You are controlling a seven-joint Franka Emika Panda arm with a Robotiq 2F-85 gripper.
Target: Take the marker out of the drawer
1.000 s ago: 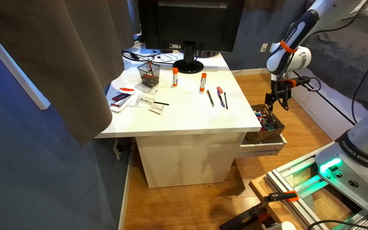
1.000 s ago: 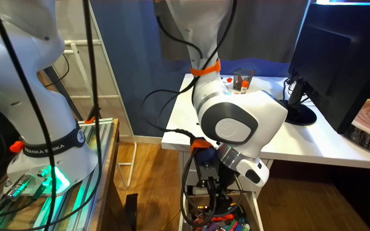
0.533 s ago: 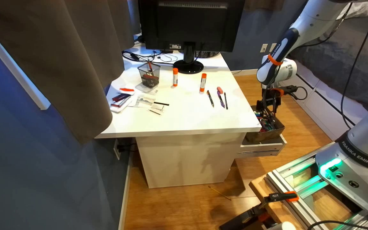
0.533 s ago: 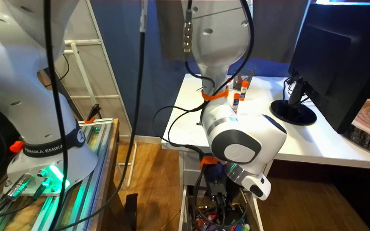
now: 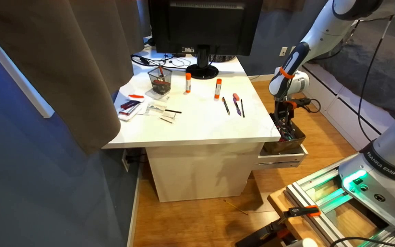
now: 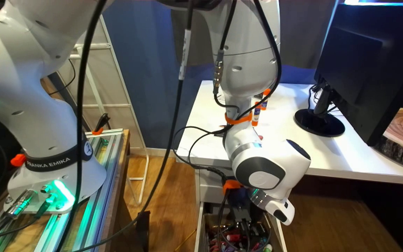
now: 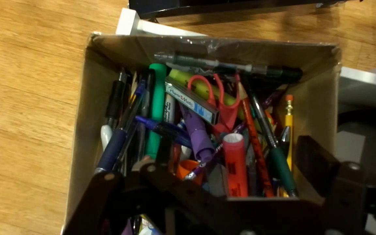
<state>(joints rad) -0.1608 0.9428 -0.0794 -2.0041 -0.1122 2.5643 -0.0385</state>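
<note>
The white drawer [image 5: 275, 162] is pulled out from under the desk; its rim also shows in the wrist view [image 7: 367, 75]. In it stands an open cardboard box [image 7: 321, 107] full of pens and markers. Among them are a red marker [image 7: 235, 166], a purple marker [image 7: 199, 133] and a green marker [image 7: 158, 98]. My gripper [image 7: 240, 154] is open over the box, with the red marker between its fingers and apart from them. The right finger [image 7: 317, 161] is near the box wall. In both exterior views the gripper points down at the box, with its fingertips hard to make out.
The white desk [image 5: 197, 127] stands beside the drawer, its edge close to my arm. It bears glue sticks [image 5: 217, 88], pens [image 5: 226, 105], a mesh cup [image 5: 159, 82] and a monitor [image 5: 204, 31]. Red scissors [image 7: 228, 114] and pencils lie in the box.
My gripper has moved down and towards the desk, from above the box to its opening. The drawer and the things on the desk have not moved.
</note>
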